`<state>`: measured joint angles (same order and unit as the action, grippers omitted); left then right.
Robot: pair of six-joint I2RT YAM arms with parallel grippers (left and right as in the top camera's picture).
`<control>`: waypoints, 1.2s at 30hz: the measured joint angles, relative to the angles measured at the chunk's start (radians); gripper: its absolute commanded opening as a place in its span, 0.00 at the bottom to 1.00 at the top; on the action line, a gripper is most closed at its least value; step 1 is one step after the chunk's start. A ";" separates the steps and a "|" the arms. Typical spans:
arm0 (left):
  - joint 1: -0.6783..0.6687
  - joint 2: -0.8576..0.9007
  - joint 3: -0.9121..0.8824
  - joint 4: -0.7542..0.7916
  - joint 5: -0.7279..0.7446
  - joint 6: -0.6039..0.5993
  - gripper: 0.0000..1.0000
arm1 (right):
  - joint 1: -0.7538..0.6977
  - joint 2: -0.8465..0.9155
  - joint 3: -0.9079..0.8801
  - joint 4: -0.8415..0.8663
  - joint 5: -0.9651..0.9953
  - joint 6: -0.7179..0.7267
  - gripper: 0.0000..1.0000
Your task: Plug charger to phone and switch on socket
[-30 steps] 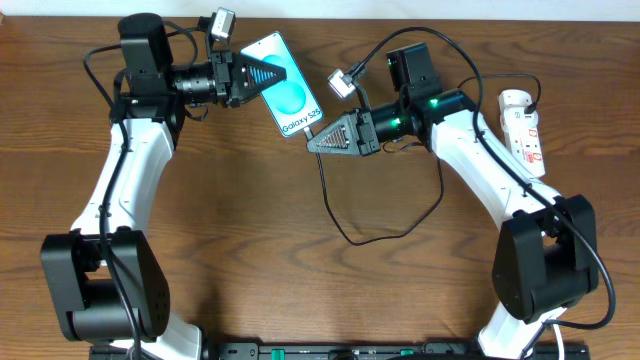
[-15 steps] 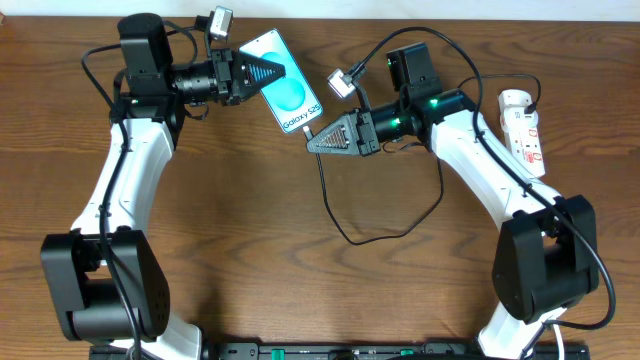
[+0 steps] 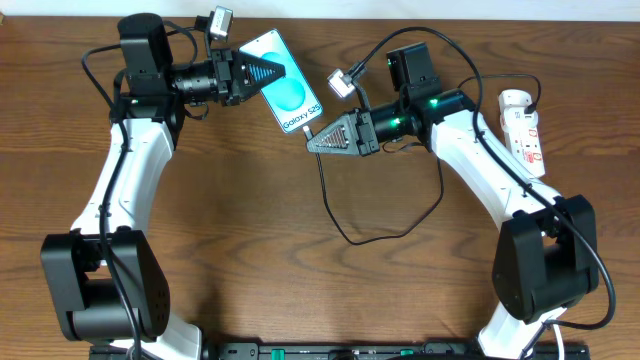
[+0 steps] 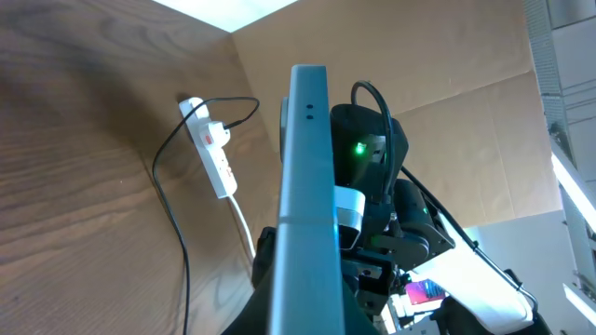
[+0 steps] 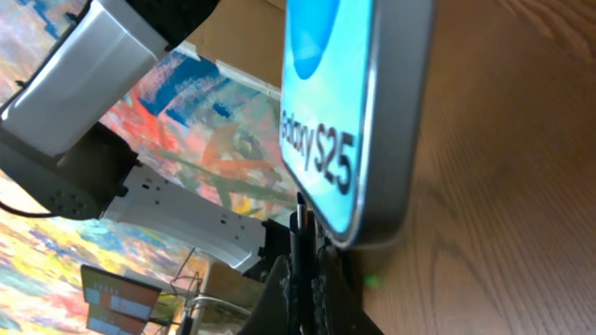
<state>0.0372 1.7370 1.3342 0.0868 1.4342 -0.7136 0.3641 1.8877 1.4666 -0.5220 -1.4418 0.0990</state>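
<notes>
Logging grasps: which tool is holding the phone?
The left tool, gripping the phone by its top end; the right tool holds the charger instead.

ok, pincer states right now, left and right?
Left pincer: closed, holding the phone by its upper end.
Right pincer: closed on the charger near its plug tip, at the phone's lower edge.

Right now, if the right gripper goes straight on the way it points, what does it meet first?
Most likely the left arm: the phone's bottom edge, by the Galaxy S25 text, sits just to the side of the right gripper's path.
</notes>
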 measured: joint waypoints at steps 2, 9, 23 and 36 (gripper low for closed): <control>0.000 0.000 0.000 0.000 0.000 -0.002 0.07 | 0.000 0.000 0.000 0.000 0.002 0.000 0.02; 0.000 0.000 0.000 0.000 0.000 -0.015 0.07 | 0.000 0.000 0.000 0.000 0.003 0.000 0.02; 0.000 0.000 0.000 0.000 0.000 -0.016 0.07 | 0.000 0.000 0.000 0.013 0.002 0.000 0.02; 0.001 0.000 0.000 0.001 0.003 -0.016 0.07 | 0.000 0.000 0.000 0.042 0.002 0.020 0.01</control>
<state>0.0383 1.7374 1.3342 0.0875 1.4372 -0.7292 0.3641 1.8877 1.4666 -0.4801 -1.4403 0.1188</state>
